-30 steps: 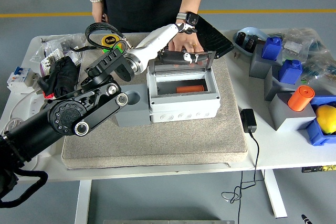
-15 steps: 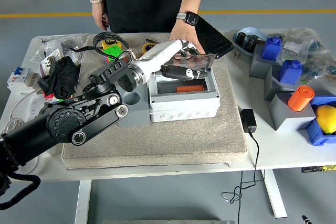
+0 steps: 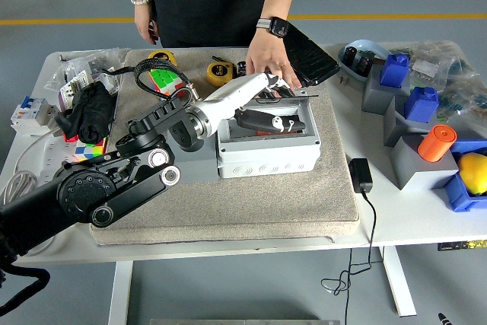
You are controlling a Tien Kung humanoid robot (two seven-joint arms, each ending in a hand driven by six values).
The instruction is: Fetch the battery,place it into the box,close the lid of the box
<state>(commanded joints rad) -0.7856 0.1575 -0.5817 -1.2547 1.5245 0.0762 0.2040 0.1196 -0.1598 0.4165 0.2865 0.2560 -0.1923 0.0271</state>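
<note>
A light grey box (image 3: 266, 156) stands on a beige mat (image 3: 304, 203) mid-table. Its smoky see-through lid (image 3: 303, 109) is still open, raised at the hinge side and seen edge-on. A sliver of the orange battery (image 3: 266, 133) shows inside. My left hand (image 3: 268, 121) reaches in from the left on a white forearm and straddles the raised lid, fingers stretched out and holding nothing. A person's hand (image 3: 268, 62) with a watch rests just behind the box at the lid's hinge side. My right arm is out of view.
A grey holder block (image 3: 194, 159) sits against the box's left side. To the right are a power adapter (image 3: 360, 174), grey blocks with an orange cylinder (image 3: 435, 142), blue pieces (image 3: 394, 70) and a yellow ball (image 3: 473, 171). Tape measures (image 3: 219, 72) and clutter lie behind.
The lid is still raised at the hinge side, now seen almost edge-on. My left arm has lowered and shifted toward the near left.
</note>
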